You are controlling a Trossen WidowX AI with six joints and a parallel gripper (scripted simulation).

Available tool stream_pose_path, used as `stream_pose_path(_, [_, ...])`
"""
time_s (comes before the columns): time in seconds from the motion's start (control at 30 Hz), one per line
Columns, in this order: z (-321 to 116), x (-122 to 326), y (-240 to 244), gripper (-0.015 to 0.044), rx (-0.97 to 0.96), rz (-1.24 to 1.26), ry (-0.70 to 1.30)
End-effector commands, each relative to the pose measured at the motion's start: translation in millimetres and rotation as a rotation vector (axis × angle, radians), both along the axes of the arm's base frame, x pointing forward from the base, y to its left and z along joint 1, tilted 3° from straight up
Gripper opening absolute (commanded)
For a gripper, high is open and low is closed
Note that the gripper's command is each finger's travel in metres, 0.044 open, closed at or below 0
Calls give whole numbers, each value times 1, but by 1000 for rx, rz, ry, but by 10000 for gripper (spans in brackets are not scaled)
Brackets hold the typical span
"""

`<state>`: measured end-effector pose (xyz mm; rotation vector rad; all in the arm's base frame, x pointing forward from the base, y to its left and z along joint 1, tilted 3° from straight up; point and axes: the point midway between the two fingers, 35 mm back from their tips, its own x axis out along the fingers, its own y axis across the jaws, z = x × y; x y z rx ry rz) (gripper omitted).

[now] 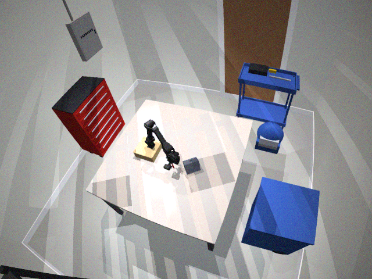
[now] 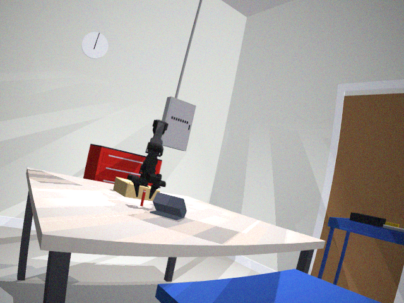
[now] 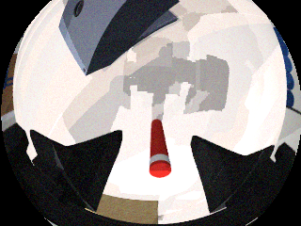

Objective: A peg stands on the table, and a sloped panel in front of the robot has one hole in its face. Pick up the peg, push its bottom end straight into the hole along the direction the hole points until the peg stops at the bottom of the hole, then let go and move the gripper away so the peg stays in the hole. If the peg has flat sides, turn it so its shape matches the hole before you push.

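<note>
The red peg [image 1: 172, 165] [image 2: 142, 199] [image 3: 159, 143] stands upright on the table. It looks round, with a pale band near its top. My gripper [image 2: 143, 197] [image 3: 157, 138] points down over it and is open, one finger on each side of the peg. In the wrist view a gap shows between the peg and each finger. The dark blue-grey block with the sloped panel [image 1: 191, 165] [image 2: 168, 204] [image 3: 101, 35] sits close beside the peg. Its round hole [image 3: 79, 8] shows at the top left of the wrist view; the inside is dark.
The arm stands on a yellowish base block [image 1: 146, 152] [image 2: 124, 187] [image 3: 127, 209] on the table [image 1: 207, 132] [image 2: 163, 249]. Away from the table are a red drawer cabinet [image 1: 99, 120], a blue cart [image 1: 264, 109], a blue chair [image 1: 269, 132] and a large blue box [image 1: 285, 210].
</note>
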<state>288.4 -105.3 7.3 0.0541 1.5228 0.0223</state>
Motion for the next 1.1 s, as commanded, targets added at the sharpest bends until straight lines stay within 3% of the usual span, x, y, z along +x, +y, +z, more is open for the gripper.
stream_pose_path(0.0, [0, 0, 0, 230, 0, 0, -1])
stream_pose_path(0.23, [0, 0, 0, 46, 0, 0, -1])
stream_pose_path(0.47, [0, 0, 0, 0, 0, 0, -1])
stream_pose_path(1.07, [71, 1, -4, 0, -3, -2, 5])
